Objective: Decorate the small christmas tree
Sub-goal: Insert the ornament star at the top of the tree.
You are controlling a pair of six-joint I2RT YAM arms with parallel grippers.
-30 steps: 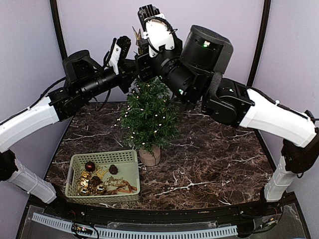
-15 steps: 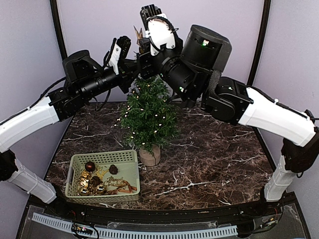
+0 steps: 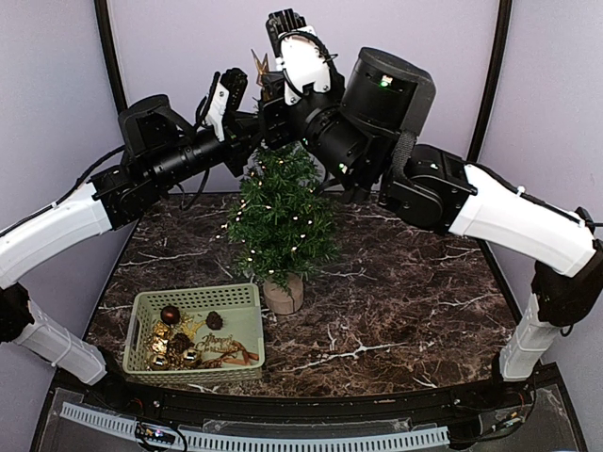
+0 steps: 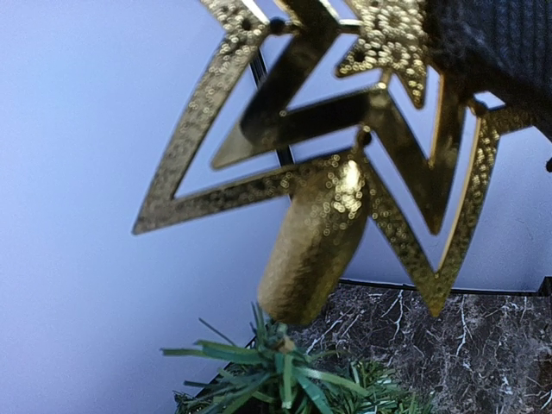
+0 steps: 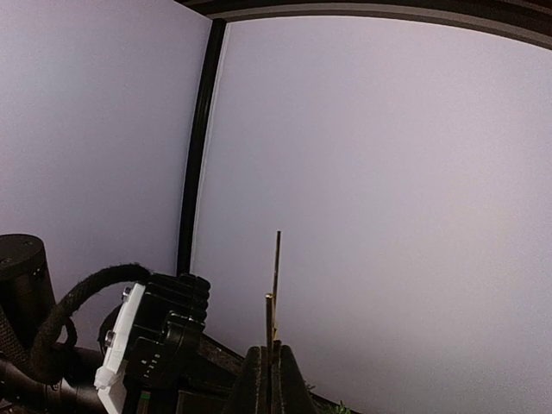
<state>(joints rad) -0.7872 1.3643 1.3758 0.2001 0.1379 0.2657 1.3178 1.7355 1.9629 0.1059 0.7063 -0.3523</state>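
The small tree [image 3: 281, 221] is standing upright on its round wooden foot near the middle of the marbled table [image 3: 405, 311], with tiny lights [image 3: 301, 218] glowing among its branches. Both arms are reaching in high over it and meeting above its tip. The right gripper [image 5: 272, 362] is pinching a gold star [image 3: 258, 66] between its closed fingers. From the right wrist camera the star is showing edge-on, as a thin gold strip rising straight up out of the fingertips against the pale wall [image 5: 388, 172]. From the left wrist camera the same star [image 4: 345, 129] is filling the upper half of the picture. Its hollow gold socket [image 4: 315, 250] is pointing down and hanging just above the green tip of the tree [image 4: 285, 371], close to it but not seated on it. A dark textured pad [image 4: 492, 43] is overlapping the star's upper right arm. The left gripper [image 3: 247, 111] is sitting just beside the treetop, to its left. Its jaws are closed, and I cannot tell whether they are gripping anything. A light green basket [image 3: 193, 297] is resting on the table just in front and to the left of the tree's foot, with gold and dark ornaments [image 3: 188, 347] lying inside it.
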